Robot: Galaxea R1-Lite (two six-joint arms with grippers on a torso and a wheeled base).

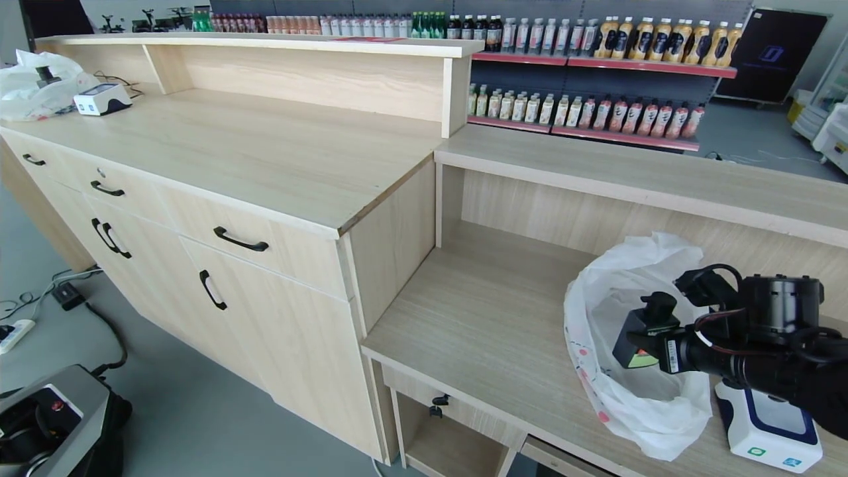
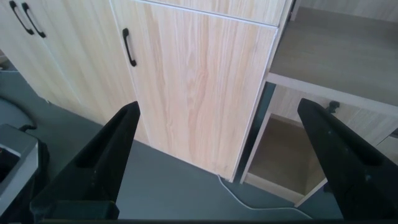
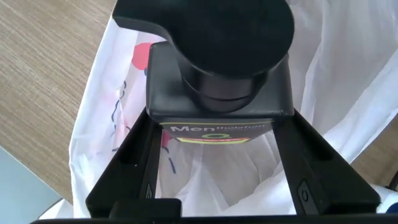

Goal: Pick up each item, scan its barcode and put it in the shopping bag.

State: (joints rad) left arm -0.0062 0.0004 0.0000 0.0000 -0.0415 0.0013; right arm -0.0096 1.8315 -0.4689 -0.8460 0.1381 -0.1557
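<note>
Pale wood runs across my head view: a low counter [image 1: 490, 324] carries the open white shopping bag [image 1: 636, 411], with a white-and-blue barcode scanner [image 1: 768, 430] just beside it. My right gripper [image 1: 662, 348] hangs over the bag's mouth, clamped on a black bottle [image 1: 633, 341]. Whether the bottle sits below the rim I cannot tell from here.

On the left wrist view, the left gripper [image 2: 219, 107] is spread wide with nothing between its fingers. It is well above the grey floor [image 2: 180, 193], facing a cabinet door [image 2: 199, 81] with a black handle [image 2: 129, 46].

On the right wrist view, the bottle [image 3: 217, 68], black cap towards the camera, is pinched on both sides by the right gripper [image 3: 219, 134], with the bag [image 3: 348, 81] open beneath it.
</note>
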